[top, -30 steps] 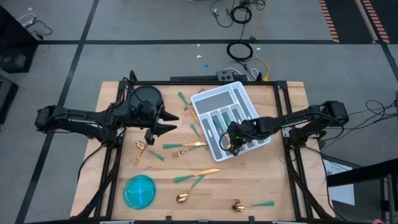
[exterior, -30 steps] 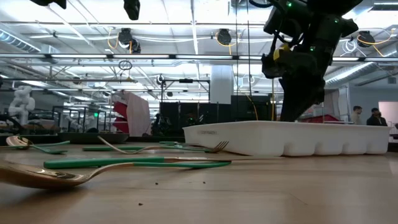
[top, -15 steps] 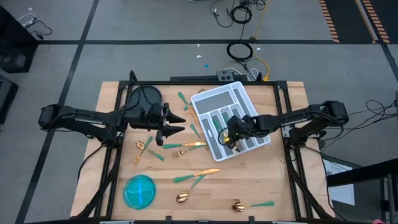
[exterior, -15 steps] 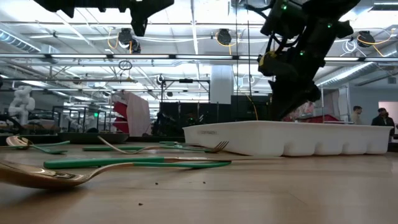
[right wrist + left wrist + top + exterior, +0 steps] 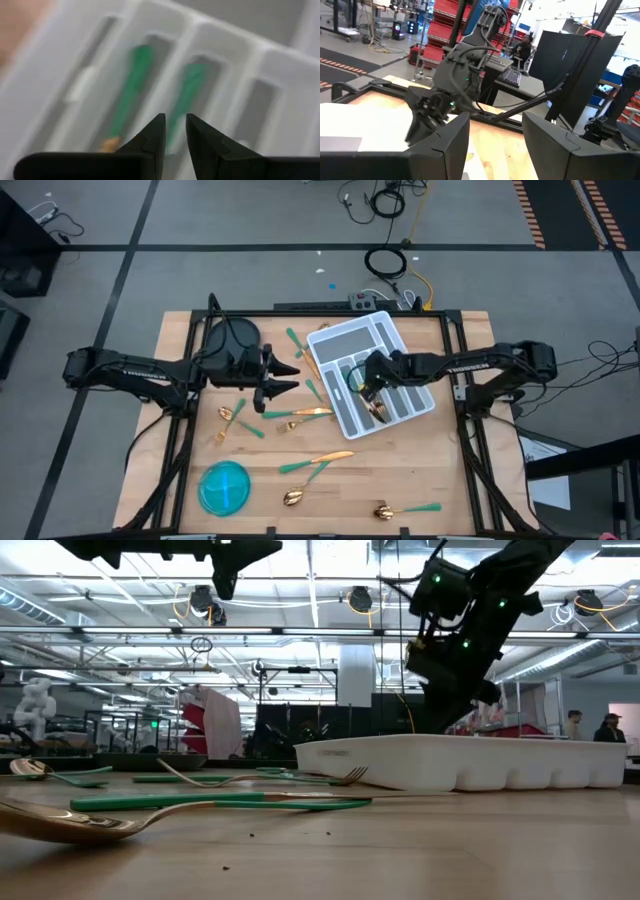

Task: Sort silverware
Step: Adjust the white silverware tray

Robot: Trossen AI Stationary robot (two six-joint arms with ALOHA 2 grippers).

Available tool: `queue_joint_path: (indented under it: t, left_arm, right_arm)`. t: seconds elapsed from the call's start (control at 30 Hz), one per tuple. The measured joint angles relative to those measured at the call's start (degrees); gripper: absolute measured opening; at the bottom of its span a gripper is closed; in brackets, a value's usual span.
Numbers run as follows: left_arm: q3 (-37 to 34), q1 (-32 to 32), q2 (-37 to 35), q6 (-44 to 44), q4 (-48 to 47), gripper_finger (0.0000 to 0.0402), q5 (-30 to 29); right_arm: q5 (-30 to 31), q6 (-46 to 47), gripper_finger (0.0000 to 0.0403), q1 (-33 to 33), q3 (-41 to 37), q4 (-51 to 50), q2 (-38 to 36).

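A white compartmented tray (image 5: 335,340) sits tilted on the far right part of the bench (image 5: 440,480). Its long slots hold at least two teal-handled pieces (image 5: 131,95), lying lengthwise in neighbouring slots in the right wrist view, one with a gold end showing. From above, a gold head (image 5: 376,411) also shows at the near end of a slot. The round blue bowl (image 5: 224,486) stands at the near left of the bench; nothing can be made out inside it.

The right hand (image 5: 364,383) hangs over the middle of the tray, right above those slots. Its fingers (image 5: 152,135) stand almost together with only a narrow gap, and nothing is gripped between them; the green handles lie just below the tips, apart from them.

The left hand (image 5: 278,379) hovers left of the tray, above the bench, its fingers (image 5: 451,140) about half open and released, holding nothing.

The rest of the silverware lies loose on the bench: a fork (image 5: 300,413) and two more pieces just near of the left hand, two teal pieces (image 5: 293,340) on the far side beside the tray's left edge, a crossed pair (image 5: 318,464) near the middle, and two spoons (image 5: 408,508) along the near edge, well apart from both hands.
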Motion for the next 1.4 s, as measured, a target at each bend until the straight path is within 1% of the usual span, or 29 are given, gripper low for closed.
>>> queue_joint_path:
  t: [0.07,0.13,0.27,0.37,0.47,0.57,0.77,1.1,1.23,1.4]
  left_arm:
    - [0.0,0.01,0.0,-0.05,0.03,0.019,-0.48]
    - [0.0,0.01,0.0,-0.45,0.01,0.019,-0.61]
    - [0.0,0.01,0.0,-1.44,0.01,0.019,-2.12]
    - [0.0,0.01,0.0,-1.44,0.13,0.019,-3.51]
    - [0.0,0.01,0.0,-1.46,0.18,0.019,-4.79]
    - [0.0,0.01,0.0,-1.48,0.36,0.019,-5.48]
    - [0.0,0.01,0.0,-1.63,0.38,0.019,-7.73]
    - [0.0,0.01,0.0,-2.83,0.36,0.019,-10.99]
    - [0.0,0.15,0.0,-2.83,0.35,0.019,-12.16]
    - [0.0,0.7,0.0,-2.83,0.34,0.019,-12.81]
  right_arm:
    - [2.78,-1.08,0.0069,-1.74,0.0,-0.19,-0.61]
    - [3.03,-3.97,0.0058,-3.87,0.98,-0.87,-1.44]
    - [3.27,-11.16,0.0011,-8.8,6.75,-6.42,-1.72]
    - [4.58,-17.51,0.0005,-14.04,10.35,-8.3,-0.8]
    - [2.55,-22.51,0.0001,-19.82,12.82,-8.82,0.8]
    - [0.54,-26.13,0.0001,-23.84,14.34,-9.47,2.97]
    - [-2.75,-31.6,0.0,-27.14,15.86,-9.27,7.1]
    - [-2.83,-32.83,0.0,-29.52,15.98,-11.26,13.78]
    - [-0.02,-31.37,0.0,-31.89,15.98,-12.95,14.51]
    - [-0.54,-29.99,0.0,-34.46,16.09,-15.5,14.47]
